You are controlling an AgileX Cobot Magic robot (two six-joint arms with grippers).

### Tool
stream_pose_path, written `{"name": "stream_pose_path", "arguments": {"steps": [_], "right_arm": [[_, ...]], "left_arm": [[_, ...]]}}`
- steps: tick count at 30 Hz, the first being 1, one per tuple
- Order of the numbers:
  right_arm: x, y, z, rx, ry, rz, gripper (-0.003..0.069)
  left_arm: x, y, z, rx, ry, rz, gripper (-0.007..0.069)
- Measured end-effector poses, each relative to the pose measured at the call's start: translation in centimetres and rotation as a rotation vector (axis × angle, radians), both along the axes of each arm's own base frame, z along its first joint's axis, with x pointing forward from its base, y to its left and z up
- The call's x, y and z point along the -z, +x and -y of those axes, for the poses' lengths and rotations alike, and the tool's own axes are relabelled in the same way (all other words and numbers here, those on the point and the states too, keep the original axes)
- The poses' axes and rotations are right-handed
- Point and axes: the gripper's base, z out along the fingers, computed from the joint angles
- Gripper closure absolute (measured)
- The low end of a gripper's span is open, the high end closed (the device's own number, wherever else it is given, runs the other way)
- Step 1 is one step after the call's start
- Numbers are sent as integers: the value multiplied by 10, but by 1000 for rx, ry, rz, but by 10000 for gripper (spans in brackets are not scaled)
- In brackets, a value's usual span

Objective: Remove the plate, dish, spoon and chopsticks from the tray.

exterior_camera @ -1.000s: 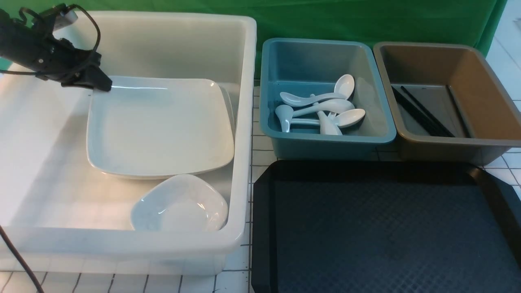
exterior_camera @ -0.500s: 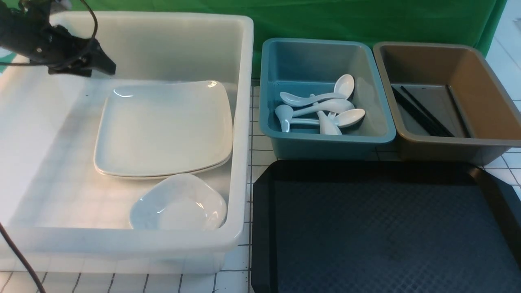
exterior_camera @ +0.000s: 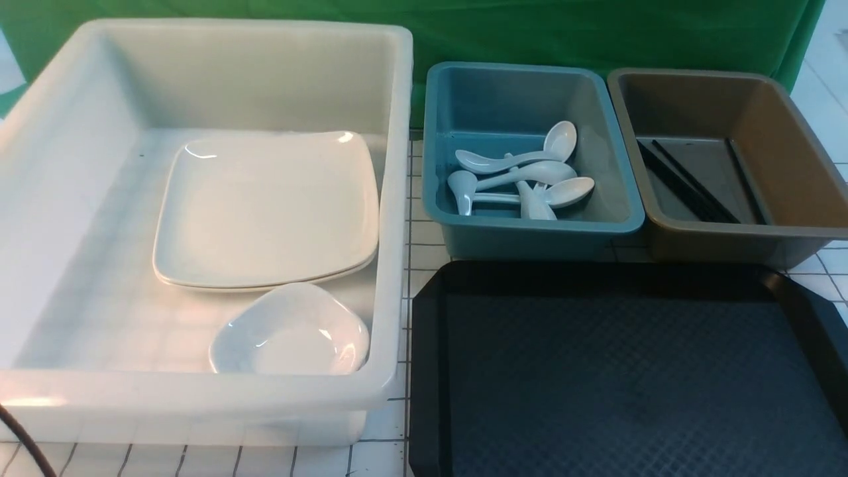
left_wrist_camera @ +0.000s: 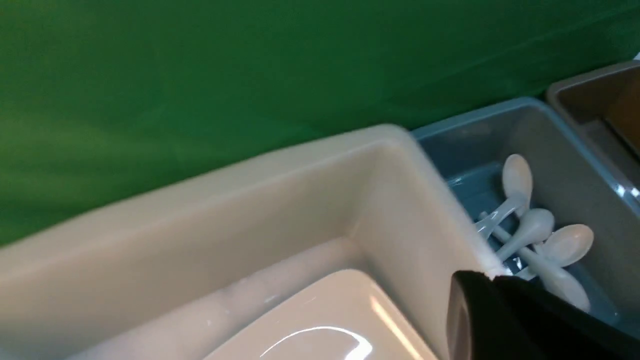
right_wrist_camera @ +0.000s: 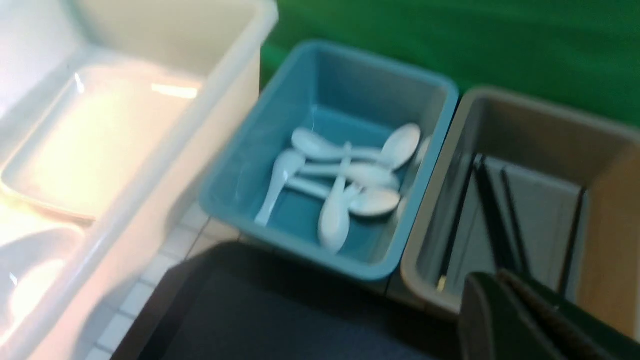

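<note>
The black tray (exterior_camera: 623, 371), lower right of the front view, is bare. The plate (exterior_camera: 265, 209) lies flat in the white bin (exterior_camera: 199, 397) at left, a small dish (exterior_camera: 291, 331) just in front of it; spoons (exterior_camera: 523, 175) sit in the teal bin (exterior_camera: 530, 228), chopsticks (exterior_camera: 689, 179) in the brown bin (exterior_camera: 729, 232), long axes running front to back. Both the left gripper (left_wrist_camera: 492, 280) and right gripper (right_wrist_camera: 500, 280) have jaws together, holding nothing, above the bins; nothing seems left to grasp.

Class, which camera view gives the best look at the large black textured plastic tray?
The front view: the large black textured plastic tray fills the lower right, showing rim, cut corners and bare diamond surface. The right wrist view shows only one blurred corner of it. The left wrist view does not show it.
</note>
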Motion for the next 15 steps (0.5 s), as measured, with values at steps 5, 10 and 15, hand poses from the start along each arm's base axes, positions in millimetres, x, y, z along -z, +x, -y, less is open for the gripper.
{"name": "stream_pose_path", "arguments": {"steps": [5, 10, 15], "right_arm": [[-25, -35, 9, 67, -58, 192, 629], [-35, -63, 20, 162, -83, 367, 629], [-8, -87, 26, 234, -27, 549, 629]], "left_arm": [[-73, -81, 34, -93, 122, 141, 655], [-101, -129, 43, -117, 68, 188, 655], [-95, -176, 58, -49, 43, 131, 655]]}}
